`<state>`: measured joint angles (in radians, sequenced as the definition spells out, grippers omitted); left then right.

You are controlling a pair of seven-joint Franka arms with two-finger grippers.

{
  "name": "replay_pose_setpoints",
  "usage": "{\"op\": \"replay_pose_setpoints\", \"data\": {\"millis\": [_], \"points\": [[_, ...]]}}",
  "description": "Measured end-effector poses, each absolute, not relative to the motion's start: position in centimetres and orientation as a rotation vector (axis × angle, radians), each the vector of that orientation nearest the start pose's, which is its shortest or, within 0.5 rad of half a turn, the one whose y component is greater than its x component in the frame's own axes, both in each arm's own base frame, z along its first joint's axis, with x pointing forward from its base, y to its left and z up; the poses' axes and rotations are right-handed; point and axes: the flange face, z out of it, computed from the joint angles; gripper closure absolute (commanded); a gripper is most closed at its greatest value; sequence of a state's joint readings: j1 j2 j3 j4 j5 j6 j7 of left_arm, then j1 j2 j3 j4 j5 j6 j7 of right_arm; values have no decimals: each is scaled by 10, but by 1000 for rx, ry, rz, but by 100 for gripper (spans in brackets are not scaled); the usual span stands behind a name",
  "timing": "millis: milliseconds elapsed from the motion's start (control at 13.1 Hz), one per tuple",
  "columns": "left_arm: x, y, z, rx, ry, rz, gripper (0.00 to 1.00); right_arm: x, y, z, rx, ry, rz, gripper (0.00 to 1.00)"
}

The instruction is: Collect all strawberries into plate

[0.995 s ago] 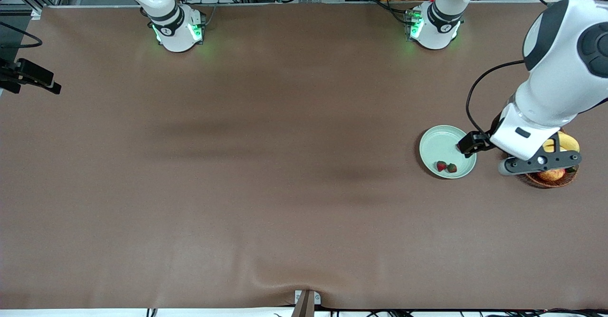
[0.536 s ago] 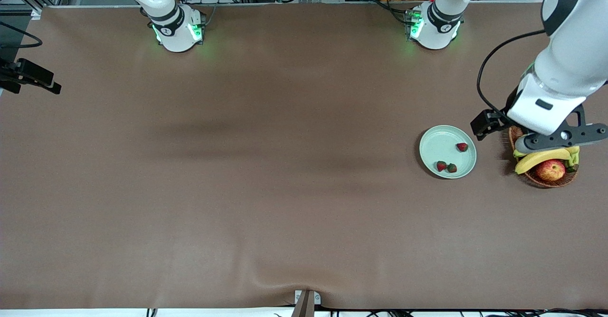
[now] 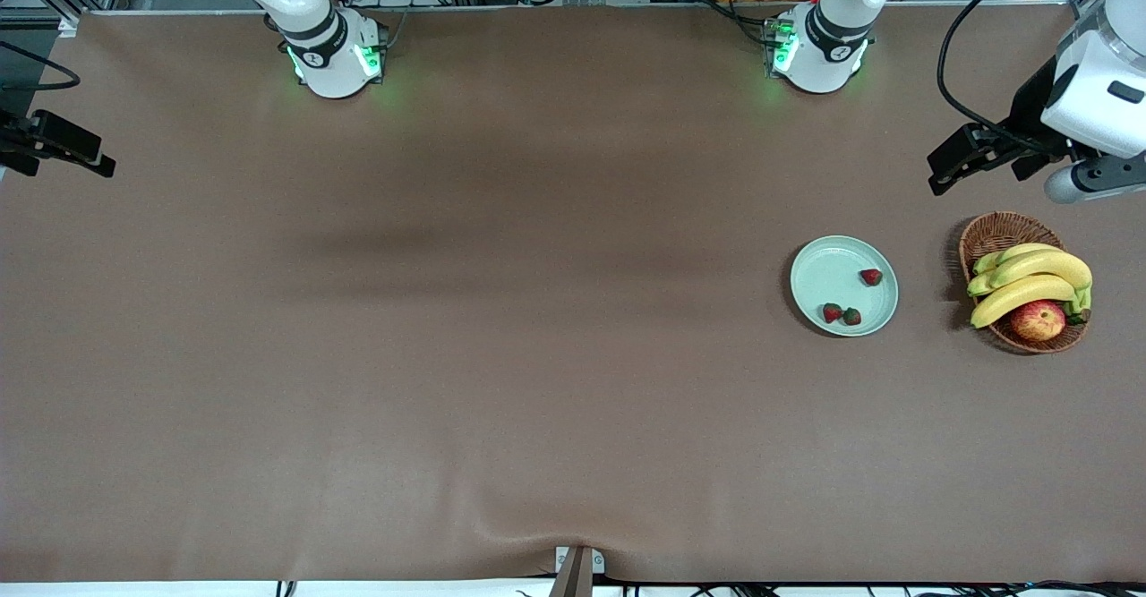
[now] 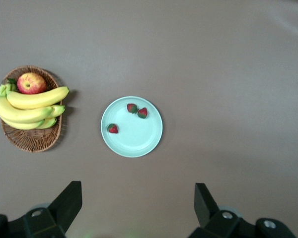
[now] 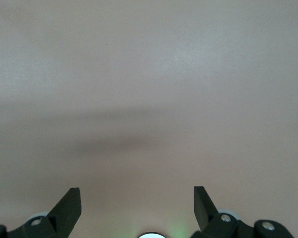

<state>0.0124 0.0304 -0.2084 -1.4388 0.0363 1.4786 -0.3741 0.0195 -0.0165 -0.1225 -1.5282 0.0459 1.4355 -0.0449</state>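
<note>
Now nothing more to fetch, by the look of it: all three strawberries lying in the plate, one apart near the rim on the basket side, two touching each other nearer the front camera. Plate well below and ahead of the left gripper, in plain sight between its empty, wide-apart fingers in the left wrist view; wicker basket with bananas and apple just beside the plate, toward the left arm's end of the counter. Best done from here: lift clear high above the counter, well up from basket and plate, no sweeping low over either, nothing nudged on the way out. Berries too small to read a long axis with confidence; dark leafy tops seem turned different ways, the pair's tops toward each other, though hard to be sure. Right gripper likewise spread and empty, waiting over bare counter.
</note>
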Motion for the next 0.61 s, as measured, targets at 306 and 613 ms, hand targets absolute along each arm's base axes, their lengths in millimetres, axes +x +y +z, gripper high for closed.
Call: {"op": "replay_pose_setpoints", "data": {"millis": [306, 613], "points": [[519, -79, 662, -3095, -320, 0, 0, 532, -46, 641, -3084, 68, 134, 0], [506, -42, 671, -3103, -278, 4, 0, 529, -46, 640, -3089, 66, 164, 0]]}}
